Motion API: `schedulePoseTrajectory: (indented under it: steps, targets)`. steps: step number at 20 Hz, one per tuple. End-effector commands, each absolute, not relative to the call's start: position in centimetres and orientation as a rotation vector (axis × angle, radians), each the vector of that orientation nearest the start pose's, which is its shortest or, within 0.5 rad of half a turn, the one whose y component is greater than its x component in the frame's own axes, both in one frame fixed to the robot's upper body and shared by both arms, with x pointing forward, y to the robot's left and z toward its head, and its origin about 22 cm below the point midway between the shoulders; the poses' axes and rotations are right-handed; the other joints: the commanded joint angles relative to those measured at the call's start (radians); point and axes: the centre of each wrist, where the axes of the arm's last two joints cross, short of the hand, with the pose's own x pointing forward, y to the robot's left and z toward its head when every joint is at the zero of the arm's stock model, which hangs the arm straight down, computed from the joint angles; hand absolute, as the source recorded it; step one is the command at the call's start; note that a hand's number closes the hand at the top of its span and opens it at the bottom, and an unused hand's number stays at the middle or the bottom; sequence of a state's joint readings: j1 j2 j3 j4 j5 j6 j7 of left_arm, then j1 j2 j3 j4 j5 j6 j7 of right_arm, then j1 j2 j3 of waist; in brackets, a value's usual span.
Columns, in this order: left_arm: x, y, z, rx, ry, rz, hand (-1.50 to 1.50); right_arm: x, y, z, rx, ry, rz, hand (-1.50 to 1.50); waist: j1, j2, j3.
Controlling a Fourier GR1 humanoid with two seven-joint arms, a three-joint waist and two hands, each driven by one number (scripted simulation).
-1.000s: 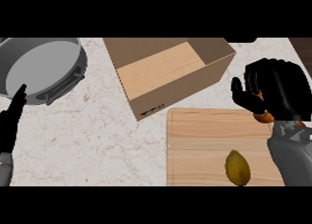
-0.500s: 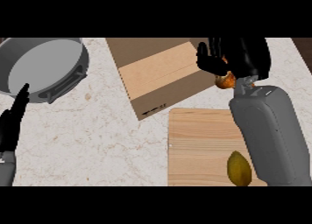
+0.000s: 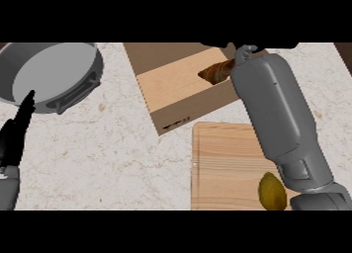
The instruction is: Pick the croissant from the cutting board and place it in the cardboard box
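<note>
My right forearm (image 3: 274, 108) crosses one cutting board (image 3: 223, 168) to one cardboard box (image 3: 183, 106), with one croissant (image 3: 215, 73) over it. I cannot tell the right hand's (image 3: 277, 45) hold. One grey pan (image 3: 69, 94) and one yellow-brown item (image 3: 272, 192) sit nearby; the left hand (image 3: 11, 141) has straight fingers and is empty.

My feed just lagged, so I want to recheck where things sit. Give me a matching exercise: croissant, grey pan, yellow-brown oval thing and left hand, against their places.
Things:
1. croissant
2. grey pan
3. yellow-brown oval thing
4. left hand

Places:
A. on the cutting board, near its lower right
B. at the view's left edge, fingers straight, resting
C. at the open top of the cardboard box, beside the right forearm
D. on the counter, top left

Pairs: 1-C; 2-D; 3-A; 4-B
</note>
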State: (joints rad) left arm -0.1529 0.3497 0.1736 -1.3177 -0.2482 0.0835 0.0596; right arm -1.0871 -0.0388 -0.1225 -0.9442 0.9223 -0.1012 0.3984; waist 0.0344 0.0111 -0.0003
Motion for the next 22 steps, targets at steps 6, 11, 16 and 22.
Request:
schedulePoseTrajectory:
  steps: [6, 11, 16, 22]
  targets:
    - [27.9, 35.9, 3.0, 0.614, -1.404, -0.25, 0.0, 46.0, -8.3, 17.3, -0.862, -1.539, 0.609, 1.5, 0.025, 0.011, 0.0]
    - [28.2, 34.1, 1.9, 0.603, -1.429, -0.264, 0.0, 46.3, -8.4, 15.4, -0.883, -1.41, 0.525, 1.5, 0.046, 0.022, -0.001]
    - [29.7, 33.5, 3.3, 0.591, -1.438, -0.259, 0.0, 46.7, -9.5, 14.9, -0.797, -1.369, 0.435, -1.5, 0.058, 0.032, 0.0]
    - [29.9, 33.6, 4.0, 0.603, -1.446, -0.264, 0.0, 46.8, -10.8, 13.9, -0.791, -1.515, 0.391, -1.5, 0.056, 0.03, 0.001]
